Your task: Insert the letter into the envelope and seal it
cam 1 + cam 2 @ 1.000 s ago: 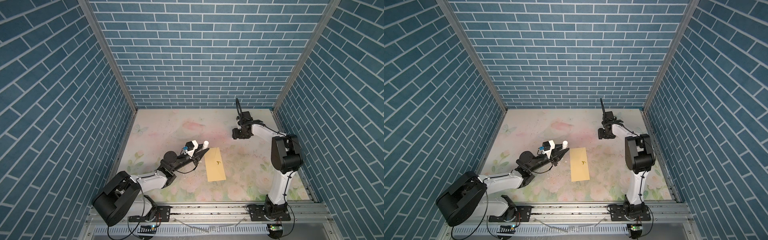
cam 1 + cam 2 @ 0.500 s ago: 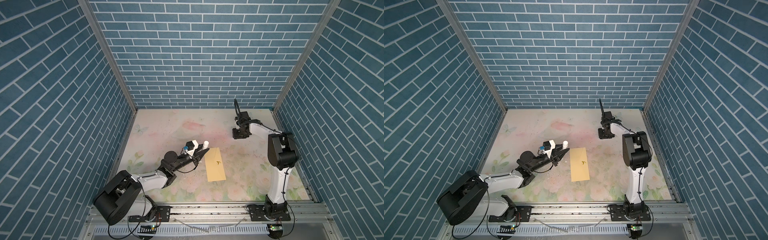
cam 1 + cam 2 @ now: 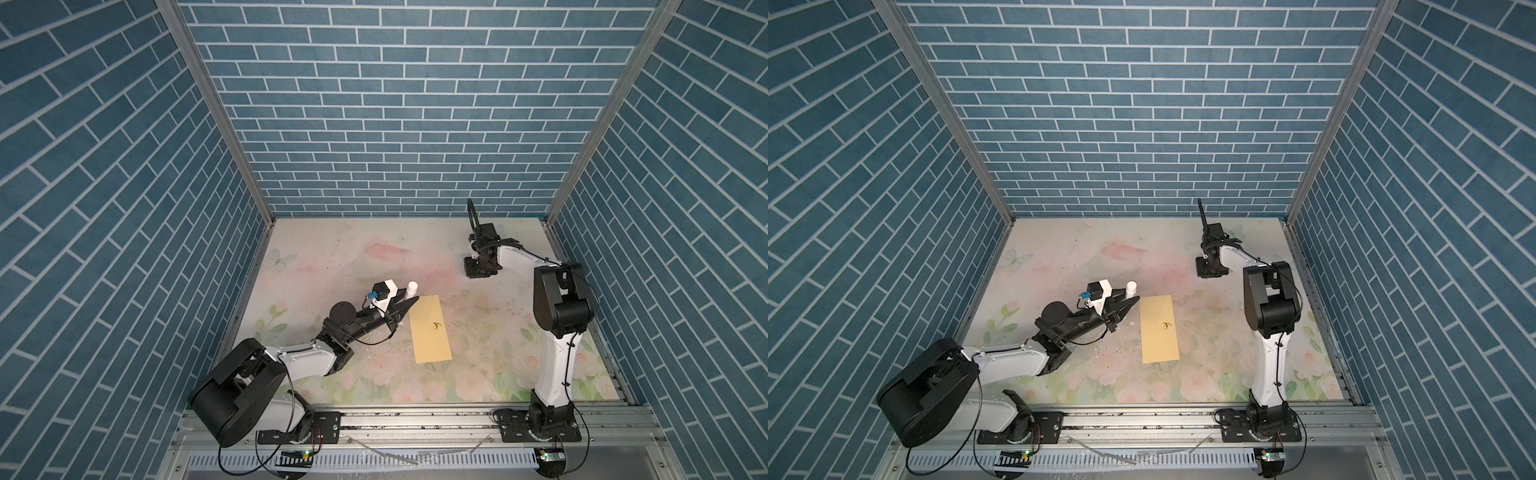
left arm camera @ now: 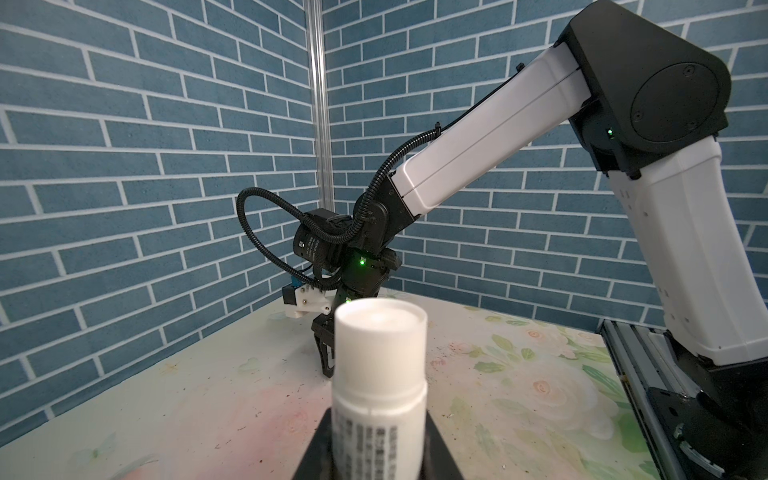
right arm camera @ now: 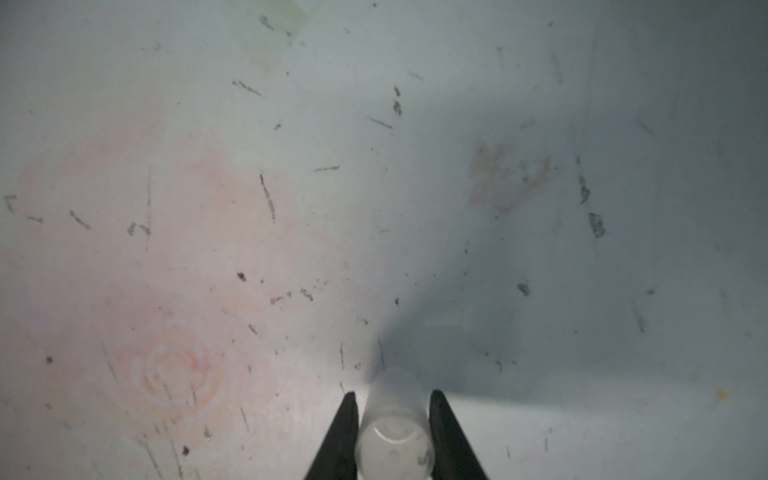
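Note:
The yellow-tan envelope (image 3: 430, 328) (image 3: 1160, 329) lies flat mid-table in both top views, its small dark mark facing up. The letter shows in no view. My left gripper (image 3: 409, 306) (image 3: 1128, 305) (image 4: 380, 419) is raised well above the mat just left of the envelope's far end, shut on a white glue stick (image 3: 411, 287) (image 4: 380, 374) whose round end sticks out past the fingers. At the far right of the table my right gripper (image 3: 478, 272) (image 3: 1210, 270) (image 5: 392, 395) points down at the mat. Both its fingers press on a small translucent cap (image 5: 395, 432).
Blue brick walls close in the floral mat (image 3: 374, 257) on three sides. A metal rail (image 3: 415, 419) with both arm bases runs along the front edge. The right arm's raised elbow (image 3: 561, 299) stands right of the envelope.
My right gripper's fingers have closed on the cap, and its arm has shifted slightly. The left arm, the glue stick and the envelope have stayed where they were.

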